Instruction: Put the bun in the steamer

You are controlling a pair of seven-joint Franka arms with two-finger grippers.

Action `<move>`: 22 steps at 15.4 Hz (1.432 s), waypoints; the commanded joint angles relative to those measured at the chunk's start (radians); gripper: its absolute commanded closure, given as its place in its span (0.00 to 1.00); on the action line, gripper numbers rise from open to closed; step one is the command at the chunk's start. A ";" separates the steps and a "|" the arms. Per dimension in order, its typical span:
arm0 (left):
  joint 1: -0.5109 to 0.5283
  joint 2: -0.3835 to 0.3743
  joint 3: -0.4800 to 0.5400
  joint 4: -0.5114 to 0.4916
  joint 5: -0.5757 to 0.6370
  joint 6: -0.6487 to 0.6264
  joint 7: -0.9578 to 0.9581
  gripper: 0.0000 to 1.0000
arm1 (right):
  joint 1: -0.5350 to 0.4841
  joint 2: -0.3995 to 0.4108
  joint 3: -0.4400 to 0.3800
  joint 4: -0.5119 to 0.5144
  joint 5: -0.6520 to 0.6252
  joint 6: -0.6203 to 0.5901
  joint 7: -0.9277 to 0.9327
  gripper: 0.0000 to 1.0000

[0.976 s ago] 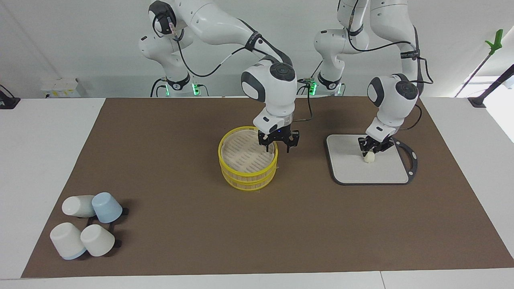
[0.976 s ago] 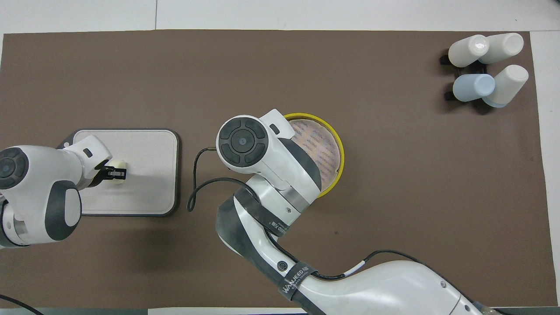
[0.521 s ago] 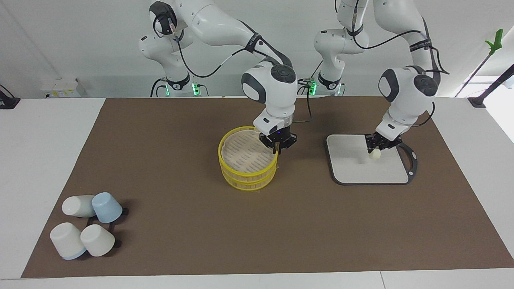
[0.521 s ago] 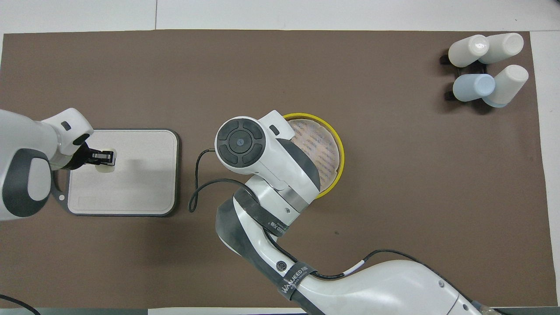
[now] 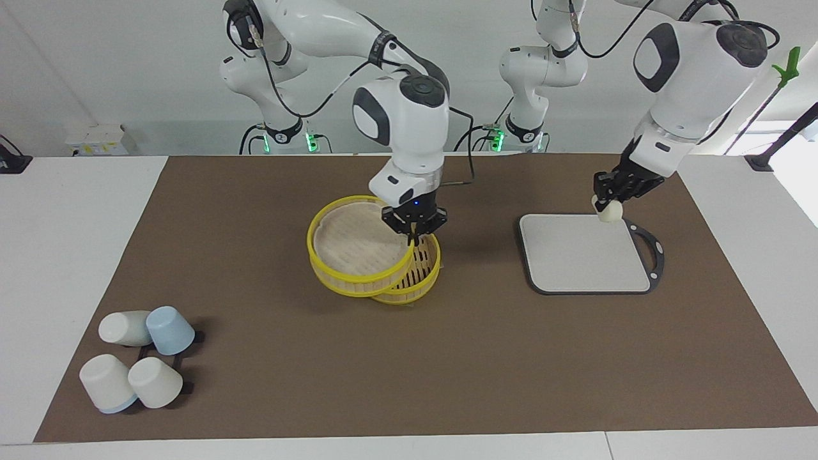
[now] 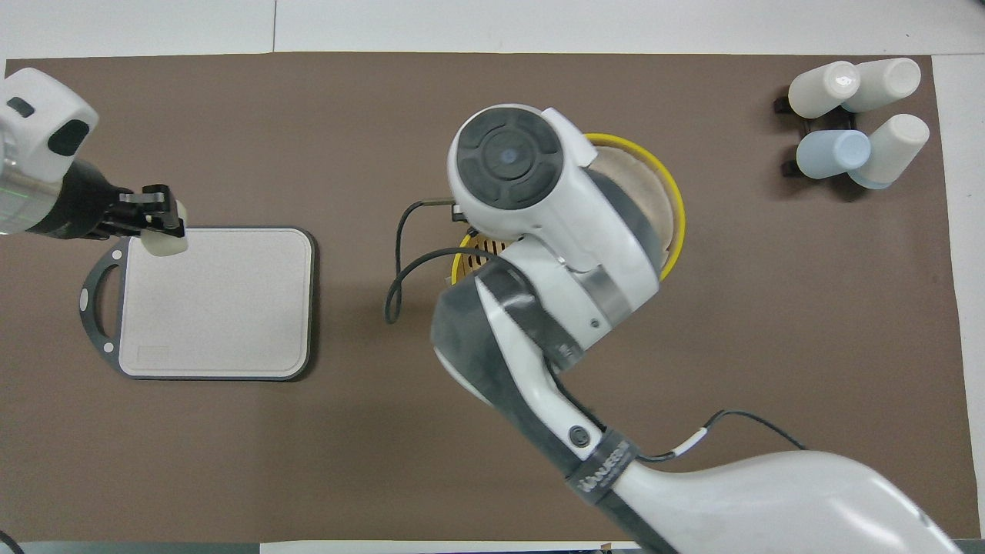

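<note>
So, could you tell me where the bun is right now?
The bun is held in the left gripper, in the air over the grey board's handle-end corner farther from the robots.

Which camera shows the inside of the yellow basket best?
The facing view: the steamer shows its slatted inside where the right gripper holds the lid raised and shifted aside. In the overhead view the right arm hides all but a sliver of slats.

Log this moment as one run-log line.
left hand: shut on bun, raised over board corner | right hand: shut on lid rim, lifted partly off steamer
</note>
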 commanded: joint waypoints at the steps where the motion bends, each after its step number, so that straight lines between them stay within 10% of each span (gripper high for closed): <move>1: -0.170 0.060 -0.003 0.035 -0.003 0.075 -0.240 0.72 | -0.182 -0.066 0.017 -0.006 0.014 -0.063 -0.279 1.00; 7: -0.431 0.212 -0.003 -0.075 -0.006 0.434 -0.502 0.73 | -0.419 -0.081 0.016 -0.012 0.057 -0.112 -0.482 1.00; 15: -0.543 0.327 -0.002 -0.168 0.004 0.639 -0.558 0.71 | -0.485 -0.115 0.014 -0.115 0.120 -0.054 -0.526 1.00; 16: -0.543 0.330 -0.002 -0.171 0.004 0.655 -0.566 0.60 | -0.487 -0.119 0.014 -0.124 0.120 -0.040 -0.534 1.00; 18: -0.546 0.330 -0.002 -0.182 0.004 0.669 -0.603 0.00 | -0.478 -0.133 0.014 -0.155 0.121 -0.028 -0.521 1.00; 22: -0.546 0.302 -0.003 -0.182 0.004 0.633 -0.651 0.00 | -0.439 -0.153 0.022 -0.213 0.121 0.047 -0.455 1.00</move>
